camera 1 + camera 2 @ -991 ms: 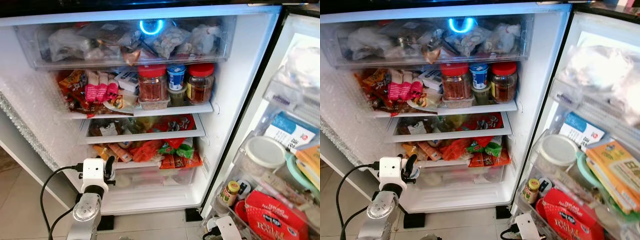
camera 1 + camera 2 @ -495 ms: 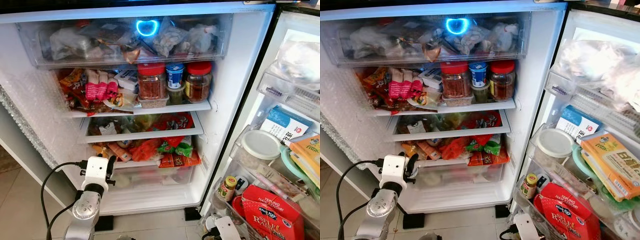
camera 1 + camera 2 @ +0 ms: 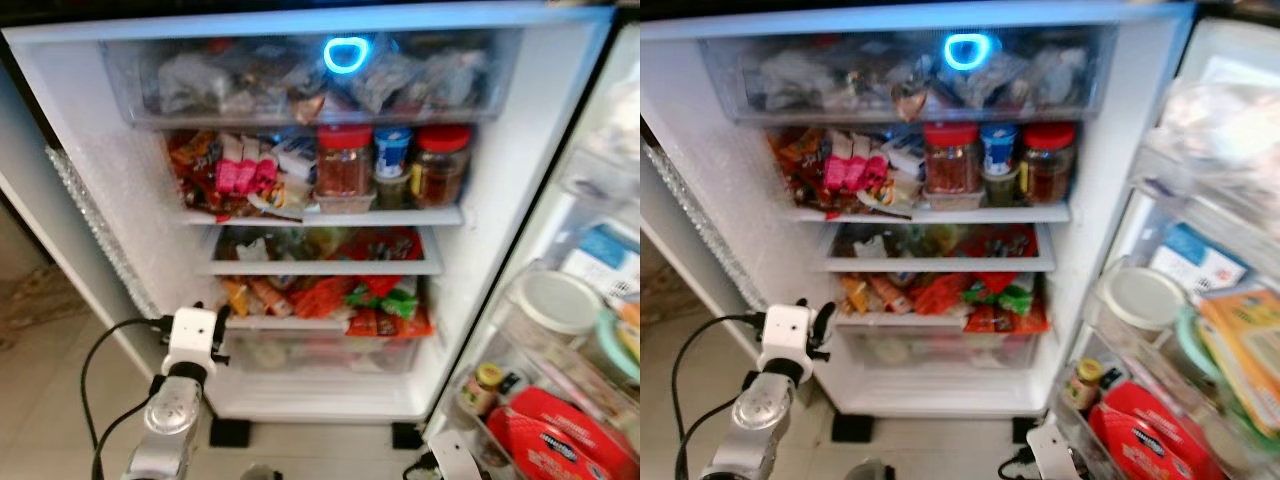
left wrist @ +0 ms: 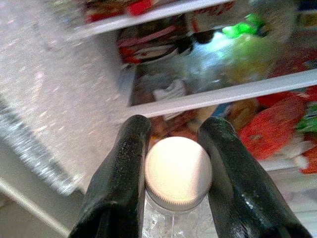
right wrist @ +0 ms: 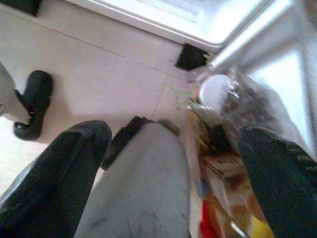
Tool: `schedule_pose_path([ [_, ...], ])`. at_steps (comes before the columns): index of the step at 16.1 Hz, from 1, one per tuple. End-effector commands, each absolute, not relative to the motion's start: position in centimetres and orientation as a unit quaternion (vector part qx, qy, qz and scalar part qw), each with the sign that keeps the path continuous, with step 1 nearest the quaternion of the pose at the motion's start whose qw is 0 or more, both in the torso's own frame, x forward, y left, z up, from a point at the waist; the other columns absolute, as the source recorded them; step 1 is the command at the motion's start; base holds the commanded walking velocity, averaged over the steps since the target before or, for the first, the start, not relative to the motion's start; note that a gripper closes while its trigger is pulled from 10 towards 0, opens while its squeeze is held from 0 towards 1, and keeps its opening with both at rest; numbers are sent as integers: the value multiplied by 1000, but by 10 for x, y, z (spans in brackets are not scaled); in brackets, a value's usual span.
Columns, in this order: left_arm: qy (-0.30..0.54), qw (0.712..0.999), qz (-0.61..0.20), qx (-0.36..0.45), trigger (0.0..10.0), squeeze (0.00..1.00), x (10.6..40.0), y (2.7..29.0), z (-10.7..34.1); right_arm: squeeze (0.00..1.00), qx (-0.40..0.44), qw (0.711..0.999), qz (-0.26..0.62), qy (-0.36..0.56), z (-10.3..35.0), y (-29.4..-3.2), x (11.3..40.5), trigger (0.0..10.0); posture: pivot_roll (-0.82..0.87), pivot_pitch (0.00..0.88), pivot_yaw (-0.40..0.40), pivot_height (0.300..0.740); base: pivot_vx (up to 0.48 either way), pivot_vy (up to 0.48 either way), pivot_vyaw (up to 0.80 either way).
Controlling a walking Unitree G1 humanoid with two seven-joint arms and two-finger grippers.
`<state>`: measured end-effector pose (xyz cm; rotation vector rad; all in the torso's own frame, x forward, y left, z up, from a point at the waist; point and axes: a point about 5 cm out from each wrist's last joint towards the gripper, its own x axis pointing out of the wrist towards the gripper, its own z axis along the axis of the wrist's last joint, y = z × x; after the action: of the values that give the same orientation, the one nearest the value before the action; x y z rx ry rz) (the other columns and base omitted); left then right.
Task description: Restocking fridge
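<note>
Both eye views were blurred, so labels on the jars (image 3: 343, 160) and packets (image 3: 375, 300) on the fridge shelves could not be read. Contents of the top drawer (image 3: 300, 85) appeared only as vague shapes behind its translucent front. The bottle (image 4: 177, 173) in the left gripper (image 4: 176, 163) was cut off below its white cap by the frame edge. The right gripper (image 5: 163, 168) was cropped at its fingers (image 5: 54, 168), and the door-bin items beyond it were smeared.

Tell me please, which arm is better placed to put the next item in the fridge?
The left. Its gripper is shut on a white-capped bottle, facing the fridge shelves. The right gripper hangs low over the floor.
</note>
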<state>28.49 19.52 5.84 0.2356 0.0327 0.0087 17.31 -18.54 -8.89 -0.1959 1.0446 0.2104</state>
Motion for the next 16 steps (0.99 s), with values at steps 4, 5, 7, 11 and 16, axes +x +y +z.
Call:
schedule_pose_path([
  [4, 5, 993, 0, 119, 10000, 0, 290, 194, 65, 0, -93, 856, 108, 498, -89, -183, 174, 10000, -51, 0, -3, 662, 0, 0, 0],
  [5, 6, 993, -1, 120, 10000, 0, 290, 194, 64, 0, -100, 855, 111, 496, -88, -183, 175, 10000, -51, 0, -3, 662, 251, 0, 0],
  [7, 7, 992, -2, 123, 10000, 0, 292, 193, 64, 0, -104, 856, 111, 494, -88, -184, 175, 10000, -51, 0, -3, 662, 253, 0, 800],
  [11, 9, 992, -6, 129, 10000, 0, 295, 192, 65, 0, -93, 859, 98, 493, -88, -184, 175, 10000, -51, 0, -2, 662, 251, 0, 200],
  [16, 7, 992, -9, 128, 10000, 0, 296, 190, 65, 0, -97, 858, 105, 494, -88, -184, 175, 10000, -51, 0, -2, 662, 253, 0, 0],
])
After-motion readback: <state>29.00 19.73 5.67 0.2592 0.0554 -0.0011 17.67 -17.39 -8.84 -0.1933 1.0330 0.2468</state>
